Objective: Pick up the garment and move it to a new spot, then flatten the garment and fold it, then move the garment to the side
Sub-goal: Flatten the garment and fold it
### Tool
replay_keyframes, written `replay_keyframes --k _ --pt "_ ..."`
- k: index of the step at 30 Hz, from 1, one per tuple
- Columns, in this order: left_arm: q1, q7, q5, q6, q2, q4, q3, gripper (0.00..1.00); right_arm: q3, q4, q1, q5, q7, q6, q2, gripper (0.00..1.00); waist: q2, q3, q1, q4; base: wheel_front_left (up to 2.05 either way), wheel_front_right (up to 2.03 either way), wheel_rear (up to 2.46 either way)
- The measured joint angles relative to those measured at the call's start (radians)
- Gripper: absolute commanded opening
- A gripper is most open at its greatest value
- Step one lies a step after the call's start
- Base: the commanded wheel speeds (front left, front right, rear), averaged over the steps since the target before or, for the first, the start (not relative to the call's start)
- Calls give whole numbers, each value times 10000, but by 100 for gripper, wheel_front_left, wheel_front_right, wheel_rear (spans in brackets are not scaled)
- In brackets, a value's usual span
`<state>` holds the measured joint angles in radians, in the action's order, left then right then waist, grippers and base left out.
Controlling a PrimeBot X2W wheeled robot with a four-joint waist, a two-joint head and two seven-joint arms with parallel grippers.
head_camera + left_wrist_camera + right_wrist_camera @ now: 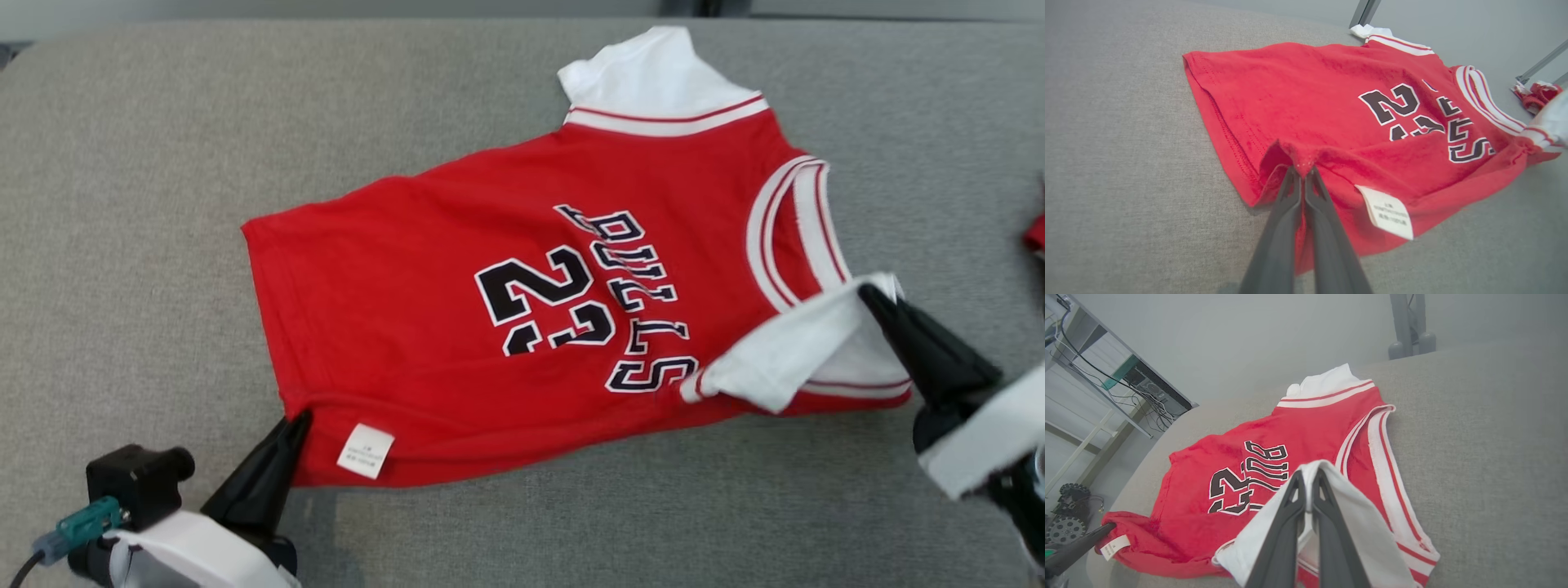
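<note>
The garment (457,278) is a small red jersey with white sleeves, black lettering and the number 23, spread on a grey cloth surface, collar to the right in the head view. My left gripper (300,420) is shut on its near hem corner, beside a white care label (365,450). In the left wrist view my left gripper (1302,169) pinches a raised fold of red hem (1298,153). My right gripper (869,296) is shut on the near white sleeve (784,351) and lifts it off the surface. In the right wrist view my right gripper (1308,477) holds that white cloth (1347,498).
The grey padded surface (163,163) extends around the jersey, with room on the left and front. A bit of another red cloth (1035,234) lies at the right edge. Beyond the surface stand a metal stand (1408,322) and a shelf with cables (1126,371).
</note>
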<state>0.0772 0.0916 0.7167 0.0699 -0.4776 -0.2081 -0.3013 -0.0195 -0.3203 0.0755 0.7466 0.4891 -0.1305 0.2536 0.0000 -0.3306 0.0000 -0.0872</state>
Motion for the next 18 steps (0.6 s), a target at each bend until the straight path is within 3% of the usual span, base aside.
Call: replay_keyframes --k 8,15,16,17,18 --pt "-1060 -272 161 -414 422 972 -113 0 1089 2180 3086 207 203 0 734 0 1 -969 0 -453 0 0 0" --pt "-1350 -548 337 -652 807 1801 -253 0 1910 4004 4249 382 -73 0 966 0 0 -1306 0 -817 0 0 0" --pt "-1397 -587 385 -692 871 1900 -257 20 1971 4163 4308 391 -221 0 968 0 0 -1317 0 -844 0 0 0" --pt "-1444 -629 441 -700 936 1992 -253 67 1994 4332 4363 468 -374 0 959 21 0 -1319 0 -862 0 0 0" --pt "-1466 -732 472 -700 1005 2065 -232 100 2031 4439 4385 550 -533 0 957 94 0 -1315 0 -868 0 0 0"
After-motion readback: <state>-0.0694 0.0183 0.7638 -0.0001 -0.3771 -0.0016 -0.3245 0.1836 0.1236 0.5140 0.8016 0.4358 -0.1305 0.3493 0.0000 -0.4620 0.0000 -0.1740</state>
